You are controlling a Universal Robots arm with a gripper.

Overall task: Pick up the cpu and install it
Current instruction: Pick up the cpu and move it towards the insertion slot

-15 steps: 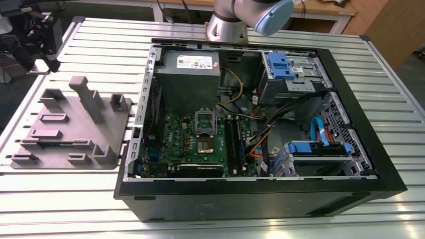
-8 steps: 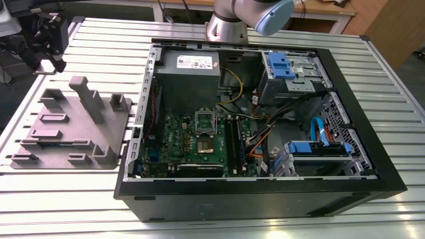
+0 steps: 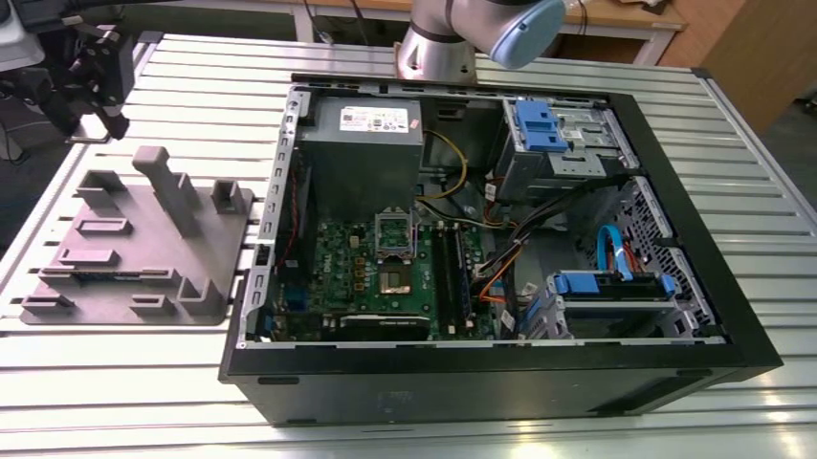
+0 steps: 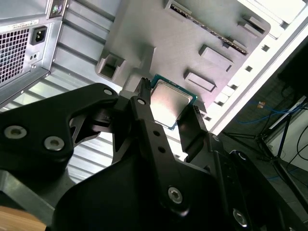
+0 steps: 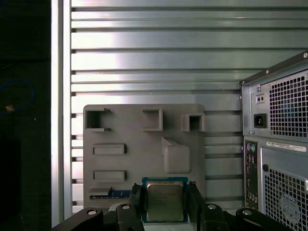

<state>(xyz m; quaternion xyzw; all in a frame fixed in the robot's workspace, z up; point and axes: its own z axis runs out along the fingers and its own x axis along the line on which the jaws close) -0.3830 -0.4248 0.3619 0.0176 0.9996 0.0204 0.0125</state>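
- The jaws pinch the cpu (image 5: 164,199). One black finger (image 5: 136,204) presses against each of two opposite edges of the chip.
- In the second wrist view the same grip shows from a slant. The cpu's pale silver-grey top faces the camera, and its thin darker rim meets the fingers on both sides.
- The cpu is held in the air, well apart from the grey fixture (image 3: 141,249), which lies on the tabletop (image 3: 128,382) behind it in both wrist views.
- In the exterior view the jaws hang at the far corner on the exterior view's left, beyond the fixture and above the ribbed metal slats of the tabletop.
- The fixture is a moulded grey plate with shallow rectangular pockets, small open-sided boxes along one edge and a few upright posts.
- A black computer case (image 3: 511,382) lies open-side up on the tabletop, just beside the fixture on the exterior view's right.
- Inside the case a green motherboard (image 3: 344,277) carries a metal-framed socket (image 3: 393,275) with a dark centre. No chip sits in it.
- A grey power supply box (image 3: 364,143) with a white label sits beyond the motherboard, and blue drive brackets (image 3: 537,124) sit further to the exterior view's right.
- The arm (image 3: 473,29) rises from behind the case at the far edge.
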